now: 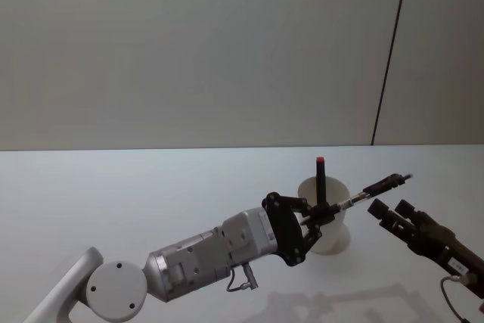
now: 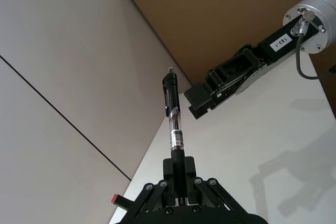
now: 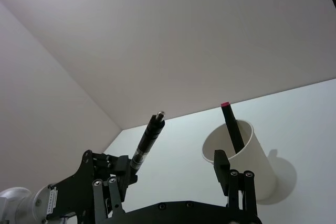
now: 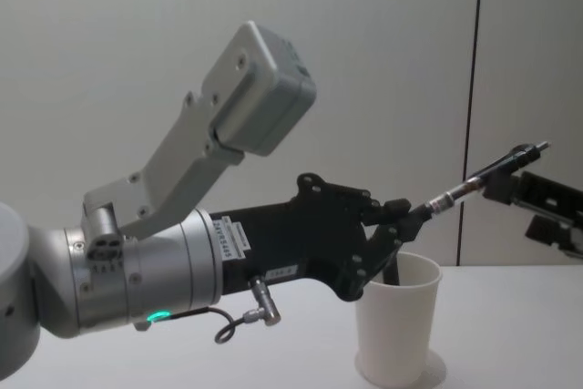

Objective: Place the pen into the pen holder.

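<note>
The left claw (image 1: 321, 215), at centre-right of the head view, is clamped on one end of the pen (image 1: 368, 190). Its fingers (image 2: 178, 174) close together around the dark barrel, as the left wrist view shows, and the rest of the pen sticks out free beyond them, slanting up toward the right of the frame. The pen looks light, stiff and smooth, so the judgement is that it could swivel or slip in a hold this near its end; a grip closer to the middle of the barrel would likely steady it.

The right claw (image 1: 386, 210) sits just beside the pen's free tip, at the right of the head view. In the left wrist view its jaws stand apart, holding nothing, and whether they touch the pen cannot be told.

Directly below and behind the left claw stands the pen holder (image 1: 324, 217), a white paper cup upright on the pale desk (image 1: 113, 202). It looks thin-walled and easy to tip or dent, so a knock from the claw or arm is the risk. A second black pen with a red end (image 1: 320, 179) already leans inside it, rising above the rim. The held pen is above the cup and nearly level, so it appears to need tilting upright before it can drop in.
</note>
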